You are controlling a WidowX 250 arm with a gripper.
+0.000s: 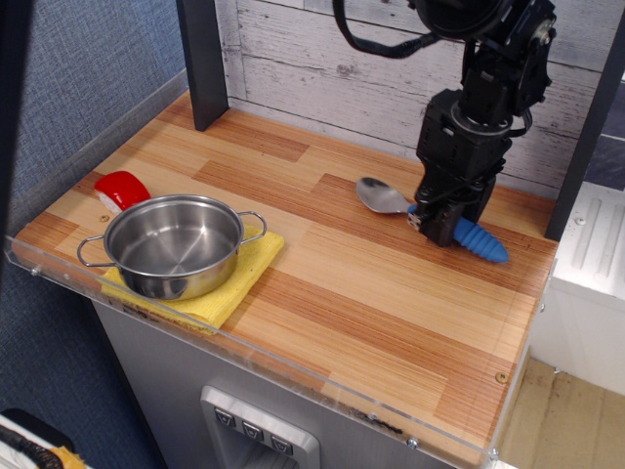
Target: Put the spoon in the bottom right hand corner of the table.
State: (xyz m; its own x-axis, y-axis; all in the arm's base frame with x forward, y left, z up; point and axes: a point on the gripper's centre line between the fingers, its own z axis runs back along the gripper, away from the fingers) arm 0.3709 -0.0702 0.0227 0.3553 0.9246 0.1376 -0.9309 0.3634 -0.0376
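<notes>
Bright even light, soft shadows, glare in the pot point(174, 242), sharp focus

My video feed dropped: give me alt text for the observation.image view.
The gripper is closed on the blue handle of the spoon at the back right of the table. A steel pot sits on a yellow sponge at front left.
</notes>
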